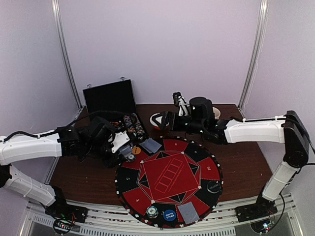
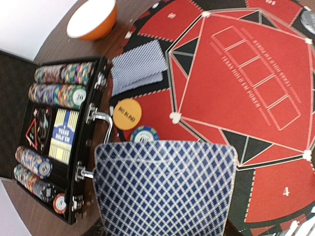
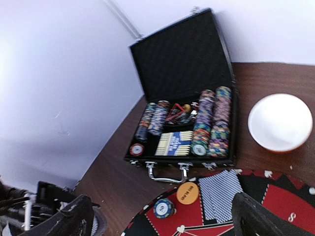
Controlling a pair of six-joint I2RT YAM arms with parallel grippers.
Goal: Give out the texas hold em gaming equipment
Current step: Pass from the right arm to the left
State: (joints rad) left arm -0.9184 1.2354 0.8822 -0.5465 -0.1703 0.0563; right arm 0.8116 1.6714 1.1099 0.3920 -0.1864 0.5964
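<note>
The left gripper [image 1: 123, 146] is clenching blue-backed playing cards [image 2: 162, 189] over the edge of the mat [image 2: 246, 73], near the orange disc [image 2: 127, 114]. The right gripper [image 3: 162, 209] is hanging wide open, holding nothing, near the white bowl.

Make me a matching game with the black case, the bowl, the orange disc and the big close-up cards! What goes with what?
Things:
1. briefcase
2. bowl
3. orange disc
4. cards

Clues:
a. lying on the mat
b. blue diamond pattern
c. lid standing open
d. white inside

Pairs: 1-c, 2-d, 3-a, 4-b
</note>
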